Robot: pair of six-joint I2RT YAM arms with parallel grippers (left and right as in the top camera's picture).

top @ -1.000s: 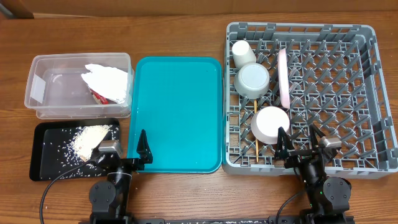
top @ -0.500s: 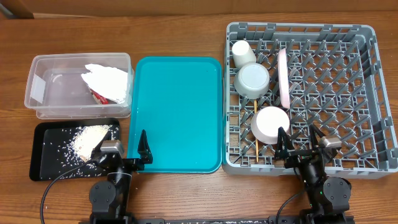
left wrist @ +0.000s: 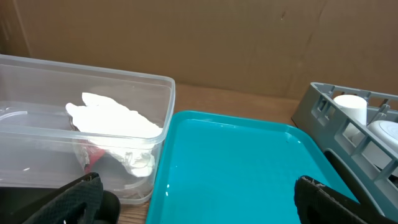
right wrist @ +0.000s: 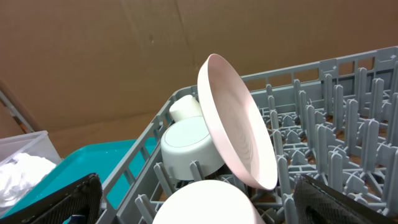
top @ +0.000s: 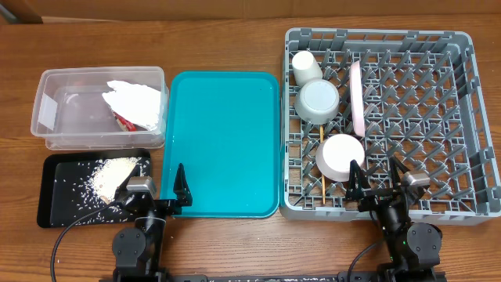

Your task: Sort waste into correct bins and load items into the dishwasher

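Nothing is shifting across the last second: both my arms are still idling at the near edge of the wooden table, and every object is sitting exactly where it was. My left gripper is hanging over the near left corner of the teal serving tray, jaws spread wide and gripping nothing. My right gripper is hovering at the near rim of the grey dish rack, likewise fully apart and empty.

On the far left, the clear plastic tub is holding the crumpled white napkin, with the red-and-white snack wrapper peeking out beneath it. Just nearer, the black tray is carrying the scattered rice grains. The serving tray, lying between the bins and the rack, is showing nothing on it.

On the right, the left part of the rack is housing the white cup at its far corner and a whitish bowl just nearer. The pink plate is standing on edge among the pegs and, seen from my right wrist, leaning over that bowl. A second bowl is resting closer to me, with the wooden chopsticks poking through the lattice beside it.

With nothing moving and nothing waiting to be picked up, I am judging the sorting and loading as finished, or all but, and the only thing remaining for me looks like keeping this rest pose
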